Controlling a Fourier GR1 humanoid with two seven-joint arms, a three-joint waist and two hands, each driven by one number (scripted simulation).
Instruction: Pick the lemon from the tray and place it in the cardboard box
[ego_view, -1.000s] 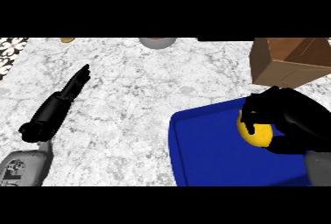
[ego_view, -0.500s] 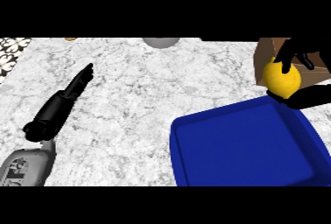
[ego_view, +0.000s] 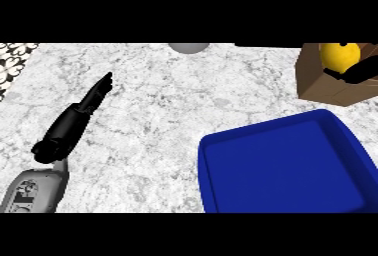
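The yellow lemon is over the open top of the brown cardboard box at the far right of the counter. My right hand shows only in part at the right edge, its fingers curled against the lemon's lower side. The blue tray lies at the near right with nothing in it. On the left, my left hand is held edge-on above the marble counter with straight fingers pointing away, far from the tray and the box.
A grey round object sits at the counter's far edge in the middle. A black-and-white patterned patch shows at the far left corner. The box stands just beyond the tray's far right corner.
My right hand has lifted the lemon off the tray and carried it away and to the right, to the box's opening. The left hand has stayed still.
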